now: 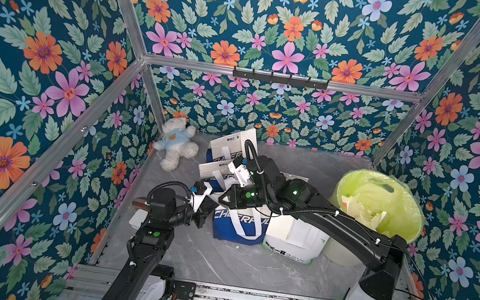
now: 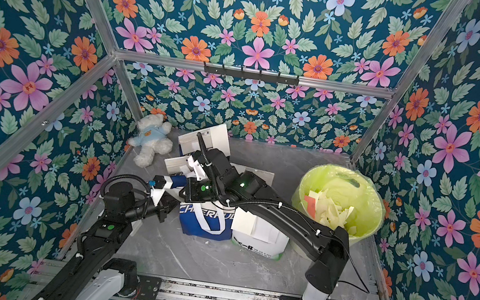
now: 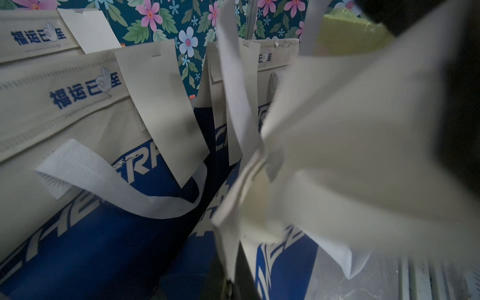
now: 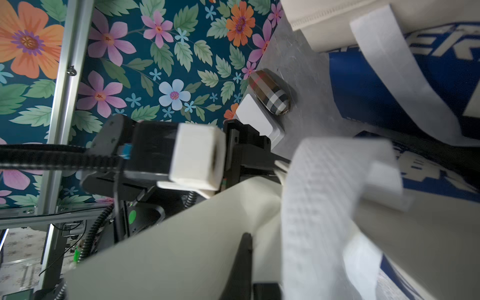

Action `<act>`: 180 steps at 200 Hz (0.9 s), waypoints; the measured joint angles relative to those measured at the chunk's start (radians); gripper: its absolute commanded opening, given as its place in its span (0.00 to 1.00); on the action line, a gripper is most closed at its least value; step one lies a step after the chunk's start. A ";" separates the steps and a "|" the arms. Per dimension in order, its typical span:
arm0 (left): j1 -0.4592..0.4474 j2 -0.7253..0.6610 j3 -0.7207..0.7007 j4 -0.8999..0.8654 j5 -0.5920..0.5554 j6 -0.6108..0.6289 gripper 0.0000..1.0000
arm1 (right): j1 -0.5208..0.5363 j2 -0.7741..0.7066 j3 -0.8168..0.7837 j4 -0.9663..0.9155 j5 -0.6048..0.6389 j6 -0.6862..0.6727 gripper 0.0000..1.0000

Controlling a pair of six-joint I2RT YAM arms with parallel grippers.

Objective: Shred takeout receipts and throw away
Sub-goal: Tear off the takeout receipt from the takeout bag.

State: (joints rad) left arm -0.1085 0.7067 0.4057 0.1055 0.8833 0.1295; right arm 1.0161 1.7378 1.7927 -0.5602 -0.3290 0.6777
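The left pincer and the right pincer are both squeezing shut on one receipt, holding it just above the blue bag in the middle of the tabletop. They are pinching close together, so I think pulling apart slowly should rip it best, without tugging the bag.

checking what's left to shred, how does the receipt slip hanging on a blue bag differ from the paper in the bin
The receipt slip is one whole, straight-edged rectangle; the scraps are many torn, jagged bits. The receipt slip hangs flat from the top band of a blue bag; the scraps lie loose in a heap inside the green-lined bin. Both look like thin pale paper.
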 measured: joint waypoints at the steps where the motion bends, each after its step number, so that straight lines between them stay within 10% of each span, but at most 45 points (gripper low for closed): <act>1: 0.000 0.000 -0.001 0.000 -0.001 0.000 0.00 | 0.001 0.000 0.002 0.000 0.002 0.000 0.00; 127: -0.003 -0.023 0.020 -0.035 -0.180 -0.051 0.00 | 0.011 -0.263 -0.138 0.054 0.155 -0.049 0.00; 151: -0.003 -0.029 0.049 -0.070 -0.235 -0.051 0.97 | 0.011 -0.400 -0.216 0.032 0.233 -0.098 0.00; 180: -0.002 -0.066 0.084 -0.106 -0.316 -0.056 0.99 | 0.004 -0.568 -0.364 0.038 0.340 -0.198 0.00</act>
State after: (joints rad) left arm -0.1108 0.6403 0.4896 -0.0006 0.5674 0.0734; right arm 1.0203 1.1698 1.4288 -0.5224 0.0113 0.4801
